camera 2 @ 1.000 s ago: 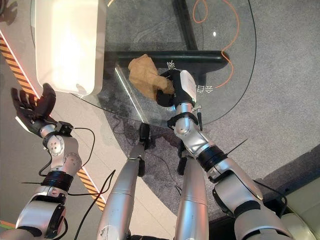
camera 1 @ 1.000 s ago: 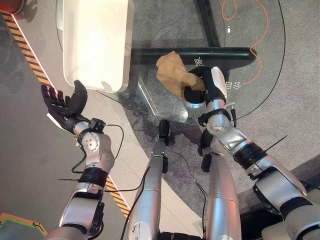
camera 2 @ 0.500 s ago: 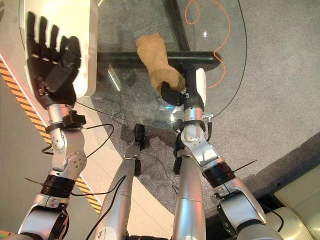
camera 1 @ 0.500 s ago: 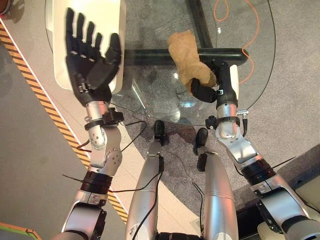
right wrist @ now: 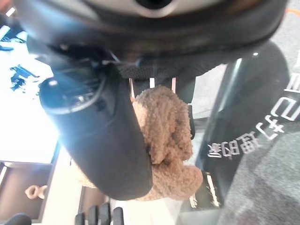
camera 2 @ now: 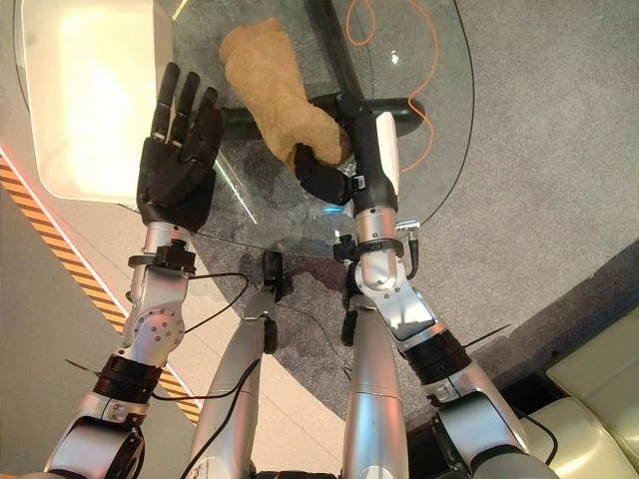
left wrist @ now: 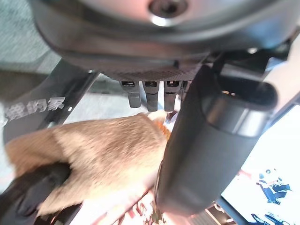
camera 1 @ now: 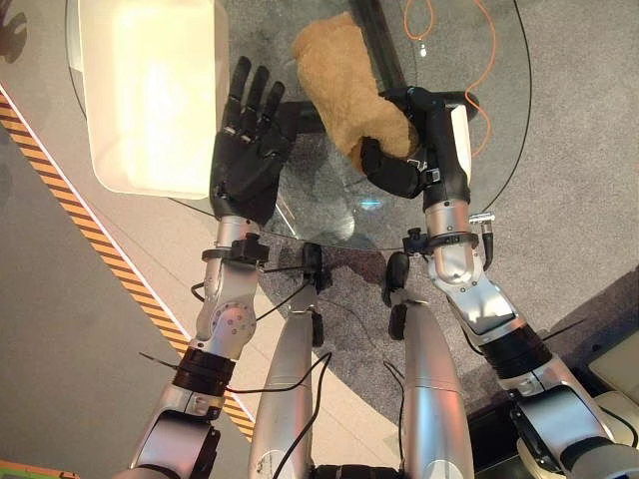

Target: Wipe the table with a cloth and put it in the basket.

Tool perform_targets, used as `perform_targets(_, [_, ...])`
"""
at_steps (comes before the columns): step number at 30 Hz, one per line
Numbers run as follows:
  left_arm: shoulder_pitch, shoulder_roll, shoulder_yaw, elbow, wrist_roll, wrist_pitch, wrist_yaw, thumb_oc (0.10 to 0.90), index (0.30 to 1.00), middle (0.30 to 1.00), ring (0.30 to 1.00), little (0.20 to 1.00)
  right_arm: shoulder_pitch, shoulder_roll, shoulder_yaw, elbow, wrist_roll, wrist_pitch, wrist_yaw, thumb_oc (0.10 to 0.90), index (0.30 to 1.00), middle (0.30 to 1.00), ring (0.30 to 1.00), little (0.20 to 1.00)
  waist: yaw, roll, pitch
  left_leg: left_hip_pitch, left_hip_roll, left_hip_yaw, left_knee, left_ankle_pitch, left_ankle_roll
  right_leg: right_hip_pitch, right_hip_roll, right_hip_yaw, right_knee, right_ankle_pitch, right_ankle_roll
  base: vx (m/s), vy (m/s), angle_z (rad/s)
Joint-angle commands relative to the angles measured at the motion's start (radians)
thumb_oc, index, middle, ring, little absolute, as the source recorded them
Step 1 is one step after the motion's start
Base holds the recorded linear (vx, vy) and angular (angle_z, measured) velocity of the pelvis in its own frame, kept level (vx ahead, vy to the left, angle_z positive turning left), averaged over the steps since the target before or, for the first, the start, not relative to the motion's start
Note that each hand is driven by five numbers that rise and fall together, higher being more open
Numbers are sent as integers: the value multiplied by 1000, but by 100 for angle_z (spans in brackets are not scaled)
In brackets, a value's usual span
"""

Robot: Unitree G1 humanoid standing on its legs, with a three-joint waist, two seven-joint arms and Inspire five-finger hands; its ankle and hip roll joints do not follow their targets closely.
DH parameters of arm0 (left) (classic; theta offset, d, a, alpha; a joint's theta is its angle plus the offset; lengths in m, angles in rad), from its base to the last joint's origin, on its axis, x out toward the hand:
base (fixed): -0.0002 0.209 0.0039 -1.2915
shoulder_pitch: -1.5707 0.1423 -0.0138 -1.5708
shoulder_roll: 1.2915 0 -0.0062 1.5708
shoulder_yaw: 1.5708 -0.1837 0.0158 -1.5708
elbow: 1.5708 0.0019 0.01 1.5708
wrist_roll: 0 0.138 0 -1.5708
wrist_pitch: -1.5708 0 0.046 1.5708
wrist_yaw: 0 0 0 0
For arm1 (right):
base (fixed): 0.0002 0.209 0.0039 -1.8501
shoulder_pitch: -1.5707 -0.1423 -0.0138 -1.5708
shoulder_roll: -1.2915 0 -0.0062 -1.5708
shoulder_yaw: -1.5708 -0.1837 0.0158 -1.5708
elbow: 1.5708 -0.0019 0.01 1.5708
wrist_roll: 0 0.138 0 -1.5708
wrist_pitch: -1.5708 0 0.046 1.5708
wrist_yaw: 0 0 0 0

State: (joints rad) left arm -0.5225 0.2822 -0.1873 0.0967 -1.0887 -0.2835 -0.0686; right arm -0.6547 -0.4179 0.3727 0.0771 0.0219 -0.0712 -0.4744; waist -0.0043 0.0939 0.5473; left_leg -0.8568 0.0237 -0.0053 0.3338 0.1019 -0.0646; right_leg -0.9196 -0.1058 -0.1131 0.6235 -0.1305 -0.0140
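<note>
both hands hover over the glass table [camera 1: 499, 150]. right hand [camera 1: 419, 150] clutches the tan cloth [camera 1: 344, 75]; left hand [camera 1: 245, 150] is spread flat beside the white basket [camera 1: 150, 100].

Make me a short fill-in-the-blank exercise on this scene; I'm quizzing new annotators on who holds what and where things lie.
1. The tan cloth is gripped by the robot's ____ hand.
2. The left hand hovers with its fingers ____, holding nothing.
3. The tabletop under the cloth is made of clear ____.
4. The white basket sits on the robot's ____ side of the table.

Missing words: right; open; glass; left
</note>
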Motion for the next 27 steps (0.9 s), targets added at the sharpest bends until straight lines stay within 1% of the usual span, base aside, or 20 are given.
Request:
perform_targets(1, [-51, 6, 17, -155, -54, -14, -94, 800, 900, 900, 900, 900, -92, 43, -42, -247, -56, -174, 4, 100, 300, 300, 300, 200, -4, -14, -27, 41, -50, 71, 55, -105, 65, 52, 43, -7, -116, 65, 40, 0, 0, 0])
perform_targets(3, [-56, 0, 11, -156, -93, 5, -124, 800, 900, 900, 900, 900, -95, 45, -35, -259, -62, -172, 3, 100, 300, 300, 300, 200, -6, -15, -27, 40, -50, 71, 57, -107, 63, 52, 44, -6, -119, 64, 41, 0, 0, 0])
perform_targets(10, [-78, -5, 8, -174, -159, 47, -171, 800, 900, 900, 900, 900, -103, 41, -21, -270, -49, -164, 22, 100, 300, 300, 300, 200, -8, -18, -27, 46, -51, 73, 57, -108, 63, 59, 43, -7, -121, 63, 40, 0, 0, 0])
perform_targets(13, [-86, -12, 5, -183, -162, 48, -178, 800, 900, 900, 900, 900, -109, 46, -10, -273, -51, -154, 26, 100, 300, 300, 300, 200, -8, -19, -27, 45, -51, 73, 56, -109, 62, 58, 43, -8, -121, 62, 39, 0, 0, 0])
perform_targets(20, [-93, -19, 11, -203, -197, 61, -233, 800, 900, 900, 900, 900, -105, 39, 3, -271, -56, -132, 50, 100, 300, 300, 300, 200, -8, -23, -27, 42, -52, 70, 61, -111, 60, 56, 43, -8, -117, 59, 38, 0, 0, 0])
perform_targets(23, [-93, -23, 16, -211, -211, 76, -256, 800, 900, 900, 900, 900, -102, 36, 7, -264, -62, -129, 58, 100, 300, 300, 300, 200, -8, -23, -27, 42, -51, 71, 61, -112, 61, 55, 42, -8, -115, 57, 37, 0, 0, 0])
perform_targets(27, [-91, -23, 21, -227, -222, 78, -269, 800, 900, 900, 900, 900, -97, 29, 9, -257, -67, -133, 76, 100, 300, 300, 300, 200, -7, -23, -27, 44, -51, 72, 61, -114, 60, 56, 40, -11, -112, 54, 37, 0, 0, 0])
